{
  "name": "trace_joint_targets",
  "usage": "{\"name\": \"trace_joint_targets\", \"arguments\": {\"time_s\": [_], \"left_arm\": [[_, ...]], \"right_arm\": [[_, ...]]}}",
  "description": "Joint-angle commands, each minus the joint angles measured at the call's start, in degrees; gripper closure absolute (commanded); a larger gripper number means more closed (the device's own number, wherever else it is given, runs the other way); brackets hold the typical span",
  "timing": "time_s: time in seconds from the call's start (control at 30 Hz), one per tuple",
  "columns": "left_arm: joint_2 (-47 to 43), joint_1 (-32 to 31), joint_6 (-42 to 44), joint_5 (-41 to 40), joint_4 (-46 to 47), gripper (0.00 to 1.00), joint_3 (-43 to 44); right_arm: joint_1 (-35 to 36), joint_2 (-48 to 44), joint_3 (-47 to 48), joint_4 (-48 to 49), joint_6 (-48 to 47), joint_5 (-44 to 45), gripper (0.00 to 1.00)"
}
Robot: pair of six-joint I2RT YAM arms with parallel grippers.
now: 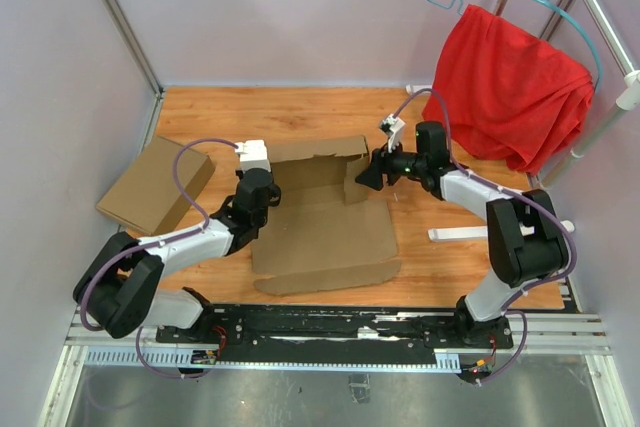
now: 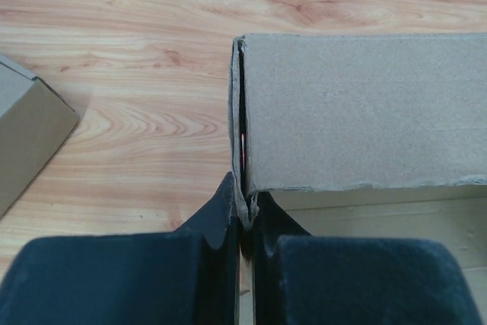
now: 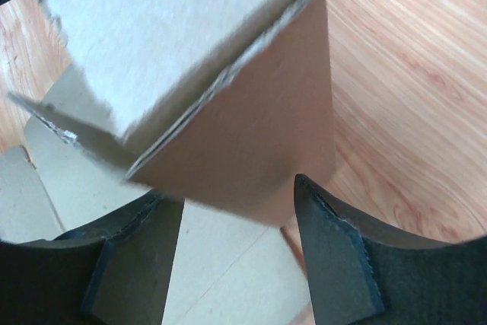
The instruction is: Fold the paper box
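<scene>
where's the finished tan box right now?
Top view: the tan box lies at the table's left edge, left of the left arm, apart from the paper box.

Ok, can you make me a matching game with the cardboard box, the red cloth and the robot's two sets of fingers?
Things:
1. paper box
2. red cloth
3. left fingers
4. right fingers

States or places:
A. open, both on the same side of a raised flap
B. hanging up at the far right
C. pinched shut on a cardboard wall
D. lying half-folded in the middle

Right pairs: 1-D, 2-B, 3-C, 4-A.
</scene>
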Motion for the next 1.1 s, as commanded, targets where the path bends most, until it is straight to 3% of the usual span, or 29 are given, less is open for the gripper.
{"name": "trace_joint_targets", "arguments": {"time_s": [0.0, 0.4, 0.6, 0.63, 0.7, 0.93, 1.07], "left_arm": [[-2.2, -0.5, 0.5, 4.8, 2.3, 1.00, -3.1], [-2.6, -0.9, 0.4, 8.0, 2.0, 1.00, -2.3], [-3.4, -0.9, 0.0, 8.9, -0.1, 1.00, -1.1], [-3.6, -0.9, -0.1, 9.0, -0.4, 1.00, -1.0], [-4.1, -0.9, -0.1, 9.1, -0.2, 1.00, -1.1], [-4.4, -1.1, -0.2, 8.2, -1.2, 1.00, -1.1], [-4.6, -1.5, 0.2, 6.5, -2.7, 1.00, -0.8]], "right_arm": [[2.8, 1.6, -2.0, 13.0, 2.2, 3.4, 0.40], [8.7, 0.0, -7.4, 26.1, 2.6, 17.1, 0.38], [9.6, -0.1, -8.7, 29.2, 4.0, 20.7, 0.56], [9.8, -0.2, -9.0, 30.0, 4.3, 21.8, 0.63], [10.7, -0.3, -9.1, 29.2, 6.2, 26.1, 0.96], [19.8, -0.3, -7.9, 22.7, 9.7, 53.4, 0.99], [23.6, 1.3, -6.8, 21.1, 9.8, 61.6, 0.99]]}}
